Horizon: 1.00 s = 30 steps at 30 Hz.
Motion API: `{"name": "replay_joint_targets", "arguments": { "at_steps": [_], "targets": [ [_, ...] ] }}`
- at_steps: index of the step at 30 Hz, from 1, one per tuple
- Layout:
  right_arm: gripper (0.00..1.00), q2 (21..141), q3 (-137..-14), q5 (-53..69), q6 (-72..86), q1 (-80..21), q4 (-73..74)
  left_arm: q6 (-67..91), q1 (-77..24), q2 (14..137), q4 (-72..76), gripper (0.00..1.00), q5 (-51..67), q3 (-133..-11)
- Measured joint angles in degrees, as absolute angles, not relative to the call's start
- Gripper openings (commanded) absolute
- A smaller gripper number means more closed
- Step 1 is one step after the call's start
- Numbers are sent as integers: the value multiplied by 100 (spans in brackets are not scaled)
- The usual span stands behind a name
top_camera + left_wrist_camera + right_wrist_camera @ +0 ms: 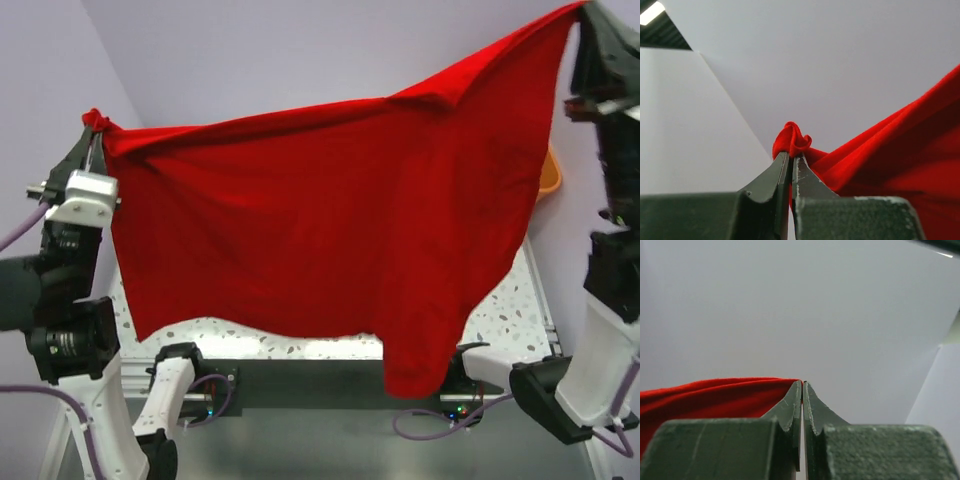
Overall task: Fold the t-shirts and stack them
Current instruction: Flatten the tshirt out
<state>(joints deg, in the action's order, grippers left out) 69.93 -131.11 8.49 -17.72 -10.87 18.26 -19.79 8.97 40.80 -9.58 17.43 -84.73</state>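
Left gripper [791, 157] is pressed together on a small bunched knot of red cloth. The right gripper [802, 385] is also shut, pinching only a thin edge at the far corner.

Between them the t-shirt [320, 230] hangs in the air like a sheet, above the speckled table [510, 310]. Its right end is held higher than its left.

One risk is that the thin right-hand pinch slips and drops that side. Another is the long lower corner, which hangs past the table's near edge close to the arm bases and cables. It could snag or crumple if lowered carelessly.

The shirt hides most of the table, so I cannot tell whether other shirts lie there. Only a sliver of an orange tub [550, 175] shows. Sleeves and collar are hard to make out, and the overhead view cuts off the right gripper.
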Motion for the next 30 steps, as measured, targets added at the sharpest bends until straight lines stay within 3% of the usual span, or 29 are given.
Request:
{"name": "replay_joint_targets", "arguments": {
  "at_steps": [9, 16, 19, 24, 29, 30],
  "targets": [
    [0, 8654, -11275, 1264, -2064, -1190, 1645, -2346, 899, 5087, -1636, 0, 2237, -7054],
    [0, 10731, -10357, 1142, -2646, -1610, 1629, -2456, 899, 7498, -1380, 0, 2285, -6226],
    [0, 11701, -10707, 945, -2895, -1772, 1601, -2440, 899, 8984, -1310, 0, 2285, -6611],
    [0, 13629, -12615, 539, -3262, -1914, 1540, -2346, 899, 11511, -1621, 0, 2311, -8689],
    [0, 14567, -13456, 183, -3693, -1955, 1365, -2250, 899, 12731, -1682, 0, 2198, -9988],
    [19, 14621, -13456, 45, -3778, -1973, 1275, -2193, 899, 12875, -1691, 5, 2134, -10143]
  ]
}}
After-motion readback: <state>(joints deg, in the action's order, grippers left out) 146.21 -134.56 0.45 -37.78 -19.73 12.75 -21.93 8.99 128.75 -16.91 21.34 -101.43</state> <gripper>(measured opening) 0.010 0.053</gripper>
